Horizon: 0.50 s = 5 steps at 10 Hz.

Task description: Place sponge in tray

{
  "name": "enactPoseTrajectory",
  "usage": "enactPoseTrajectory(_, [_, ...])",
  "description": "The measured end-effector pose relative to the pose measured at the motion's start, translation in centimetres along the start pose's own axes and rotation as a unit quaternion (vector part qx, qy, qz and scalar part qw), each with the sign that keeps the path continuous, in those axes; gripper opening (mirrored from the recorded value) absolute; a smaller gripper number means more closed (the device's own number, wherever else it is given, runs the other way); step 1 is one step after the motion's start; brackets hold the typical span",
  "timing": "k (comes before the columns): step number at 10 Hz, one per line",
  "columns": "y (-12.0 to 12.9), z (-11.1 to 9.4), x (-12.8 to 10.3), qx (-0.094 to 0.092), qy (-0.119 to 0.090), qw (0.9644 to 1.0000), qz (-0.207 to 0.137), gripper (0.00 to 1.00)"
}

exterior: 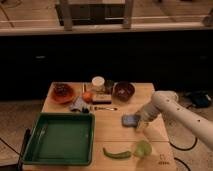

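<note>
Blue and soft-looking, the sponge (131, 120) lies flat on the wooden table (107, 134), right of centre; its long side seems to run roughly from nine to three o'clock. The gripper (141, 123) sits at the sponge's three o'clock edge, touching it or just beside it, with the white arm coming in from four o'clock; how wide the gripper stands, and whether it has hold of the sponge, I cannot tell. The dark green tray (59, 161) lies well apart from the sponge, toward eight o'clock, at the near left corner of the table; nothing shows inside it. In my judgement the carry must run from the sponge toward nine and eight o'clock; the green pepper (116, 153) at the sponge's seven o'clock lies just below that line; a lift clear of the tray's raised rim looks needed.
</note>
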Motion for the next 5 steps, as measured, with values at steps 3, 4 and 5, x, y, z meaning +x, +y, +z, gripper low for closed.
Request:
enactPoseTrajectory(3, [0.2, -1.7, -0.4, 0.001, 0.005, 1.0000, -0.007, 0.30])
enactPoseTrajectory(4, [0.2, -1.9, -0.4, 0.001, 0.004, 1.0000, -0.005, 0.22])
enactPoseTrajectory(5, [0.2, -1.8, -0.3, 0.001, 0.005, 1.0000, -0.004, 0.11])
